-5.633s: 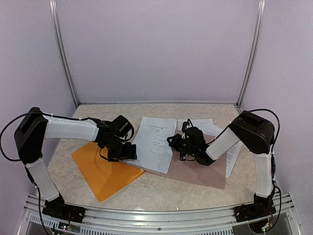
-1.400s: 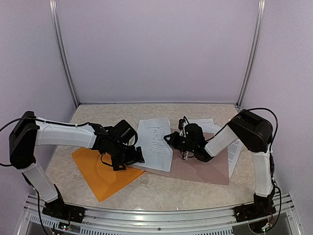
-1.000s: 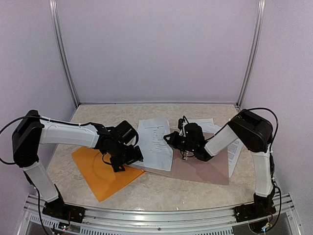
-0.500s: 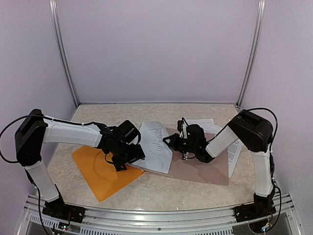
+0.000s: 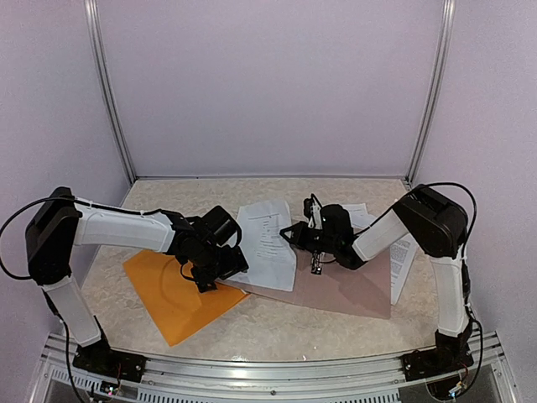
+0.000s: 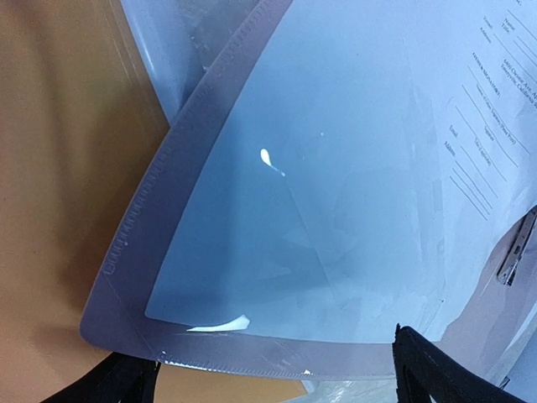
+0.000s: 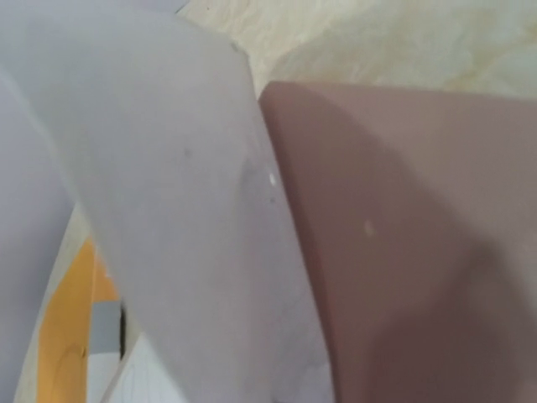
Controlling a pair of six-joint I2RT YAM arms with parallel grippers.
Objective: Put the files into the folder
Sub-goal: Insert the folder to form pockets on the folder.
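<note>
**Files [image 5: 267, 243] pinched at right; folder [image 5: 172, 300] corner between wide jaws at left**

Right gripper [image 5: 294, 236] was pressed shut on the right edge of the top sheet, which curved upward off the brown clipboard [image 5: 346, 290]. More printed sheets [image 5: 403, 256] lay under that arm. Left gripper [image 5: 222, 270] stood spread wide and low, with the folder's grey-edged corner between its fingers [image 6: 428, 374]. Whether they touched it could not be told. The orange folder lay flat on the table [image 5: 277, 334], left of the clipboard, its far corner beneath the files.

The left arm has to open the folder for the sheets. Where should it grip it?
Probably the grey strip along the folder's translucent cover, from its outer edge: that edge lies just ahead of the open left end effector, and the strip gives a flat rim.
</note>
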